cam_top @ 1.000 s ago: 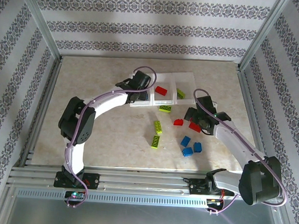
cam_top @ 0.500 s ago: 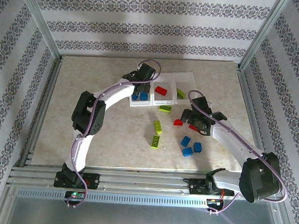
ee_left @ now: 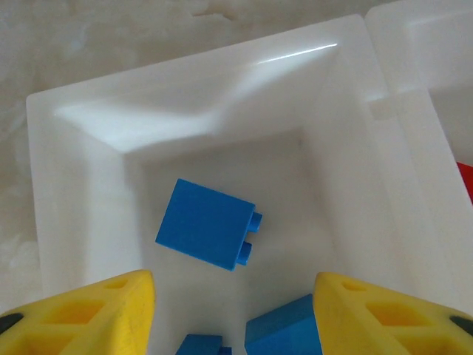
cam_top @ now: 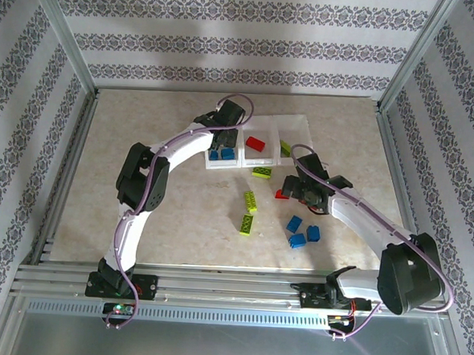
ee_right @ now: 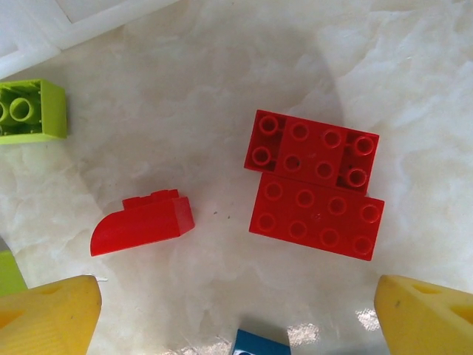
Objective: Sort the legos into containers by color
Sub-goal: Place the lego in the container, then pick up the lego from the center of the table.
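While the left pincer (ee_left: 235, 299) hangs over the leftmost compartment (ee_left: 96, 185) of the white tray (cam_top: 296, 126), its yellow fingers (ee_left: 111, 310) stand spread with nothing between them. On that compartment's floor a blue brick (ee_left: 203, 233) lies on its side, and two more blue pieces (ee_left: 284, 325) show at the lower edge of the left wrist view. From above, a red brick (cam_top: 256, 143) lies in the middle compartment and a lime one (cam_top: 285, 148) in the rightmost.

Out on the table (cam_top: 170, 214), the right pincer (ee_right: 236, 314) is also spread wide and holds nothing. It hovers over two flat red bricks (ee_right: 312, 151) lying studs up and touching along their long sides. A curved red piece (ee_right: 144, 222) lies near them on the left. Three lime bricks (cam_top: 252, 200) and three blue bricks (cam_top: 297, 241) lie loose on the table in front of the tray.
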`<state>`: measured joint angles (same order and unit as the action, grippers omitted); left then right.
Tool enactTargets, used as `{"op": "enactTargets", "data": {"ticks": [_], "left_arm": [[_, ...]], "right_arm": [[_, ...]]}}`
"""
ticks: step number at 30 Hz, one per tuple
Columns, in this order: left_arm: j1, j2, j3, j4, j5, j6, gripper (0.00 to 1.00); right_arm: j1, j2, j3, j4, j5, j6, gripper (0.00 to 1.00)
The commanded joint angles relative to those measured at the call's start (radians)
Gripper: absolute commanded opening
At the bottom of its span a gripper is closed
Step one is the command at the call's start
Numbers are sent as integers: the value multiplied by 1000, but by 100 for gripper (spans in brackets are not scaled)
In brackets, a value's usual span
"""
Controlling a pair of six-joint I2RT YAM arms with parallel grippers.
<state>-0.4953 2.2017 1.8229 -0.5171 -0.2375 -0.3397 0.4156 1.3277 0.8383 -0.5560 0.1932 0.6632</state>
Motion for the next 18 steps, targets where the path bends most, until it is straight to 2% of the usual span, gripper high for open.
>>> {"op": "enactTargets", "data": {"ticks": [1, 8, 10, 12, 13, 18], "left_arm": [[9, -76, -25, -18, 1, 1, 60], [7, -169, -111, 28, 28, -15, 73], [8, -201, -144, 45, 32, -19, 81], [7, -235, -177, 59, 30, -22, 96], [8, -250, -192, 66, 28, -22, 100], [7, -337, -283, 101, 29, -23, 100]], "right_arm": [[18, 26, 42, -10, -6, -5, 93], [44, 78, 84, -21, -9, -15, 92], [49, 94, 92, -22, -14, -17, 91], [52, 116, 102, -22, -25, -19, 91], [54, 124, 106, -24, -30, -20, 91], [61, 189, 131, -22, -63, -26, 91]]}}
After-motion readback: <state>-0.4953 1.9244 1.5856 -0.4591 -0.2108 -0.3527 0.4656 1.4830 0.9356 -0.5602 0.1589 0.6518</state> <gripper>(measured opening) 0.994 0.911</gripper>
